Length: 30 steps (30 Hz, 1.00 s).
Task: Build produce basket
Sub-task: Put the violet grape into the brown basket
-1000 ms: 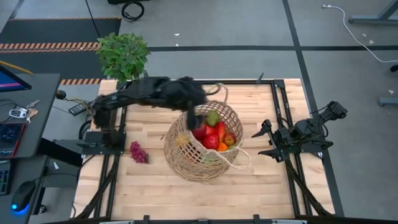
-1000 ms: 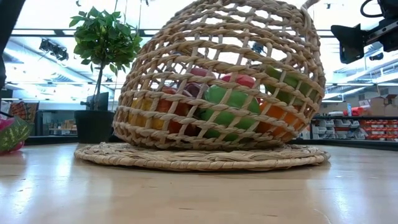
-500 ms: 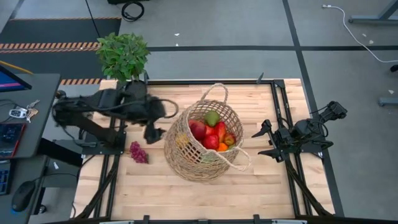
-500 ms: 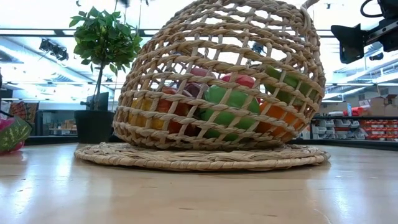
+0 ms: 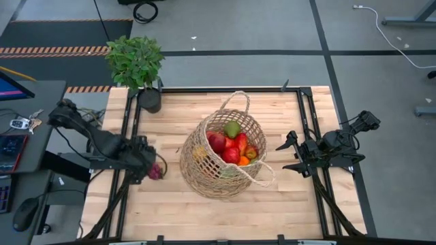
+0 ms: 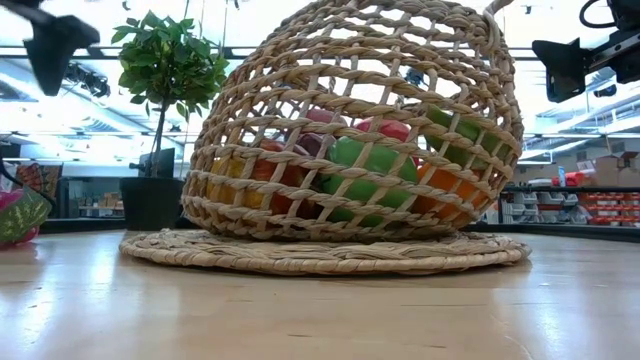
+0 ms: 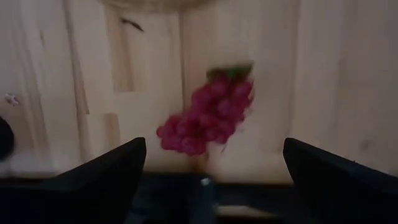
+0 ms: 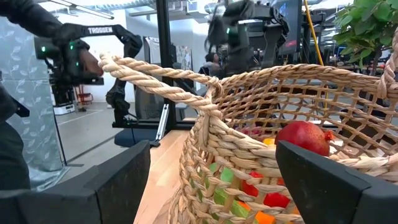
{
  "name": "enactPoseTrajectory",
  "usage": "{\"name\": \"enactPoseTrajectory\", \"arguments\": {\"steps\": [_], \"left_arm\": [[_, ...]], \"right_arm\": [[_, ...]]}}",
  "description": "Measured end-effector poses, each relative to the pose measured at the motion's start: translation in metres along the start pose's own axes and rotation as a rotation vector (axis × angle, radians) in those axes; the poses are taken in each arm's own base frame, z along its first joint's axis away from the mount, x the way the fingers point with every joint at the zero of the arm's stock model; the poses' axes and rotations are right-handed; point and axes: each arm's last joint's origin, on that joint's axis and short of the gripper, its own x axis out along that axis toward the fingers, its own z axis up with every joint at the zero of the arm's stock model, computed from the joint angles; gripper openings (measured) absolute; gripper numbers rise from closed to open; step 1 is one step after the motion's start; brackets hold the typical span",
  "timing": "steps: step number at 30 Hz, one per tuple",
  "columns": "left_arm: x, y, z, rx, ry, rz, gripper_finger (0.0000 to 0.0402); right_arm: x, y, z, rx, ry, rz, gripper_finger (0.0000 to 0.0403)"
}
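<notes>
Basket [image 5: 221, 163] at frame centre held most of the produce [image 5: 231, 144], only the purple grapes [image 5: 157, 171] lay left of it on the table [image 5: 272, 204], my left gripper [image 5: 147, 165] spread wide over them, right gripper [image 5: 291, 154] parked wide at right.

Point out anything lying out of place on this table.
One thing: the grapes lie on the table left of the basket, while the other produce is inside. The open left tool hangs right over them.
</notes>
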Motion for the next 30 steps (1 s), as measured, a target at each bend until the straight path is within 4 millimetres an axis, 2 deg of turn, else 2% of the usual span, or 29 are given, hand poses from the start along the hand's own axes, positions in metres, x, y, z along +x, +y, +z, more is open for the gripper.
{"name": "enactPoseTrajectory", "arguments": {"steps": [6, 11, 14, 25, 30], "left_arm": [[0.043, -0.013, -0.010, 0.282, 0.105, 0.045, 0.0386], [0.071, -0.016, -0.020, 0.419, 0.173, 0.065, 0.0386], [0.084, -0.016, -0.025, 0.435, 0.198, 0.074, 0.0386], [0.094, -0.018, -0.023, 0.421, 0.213, 0.084, 0.0386], [0.107, -0.026, -0.003, 0.436, 0.314, 0.070, 0.0386]], "right_arm": [[0.000, 0.000, 0.000, 0.000, 0.000, 0.000, 0.0350], [0.000, 0.000, 0.000, 0.000, 0.000, 0.000, 0.0350], [0.000, 0.000, 0.000, 0.000, 0.000, 0.000, 0.0350], [0.000, 0.000, 0.000, 0.000, 0.000, 0.000, 0.0350], [0.000, 0.000, 0.000, 0.000, 0.000, 0.001, 0.0350]]}}
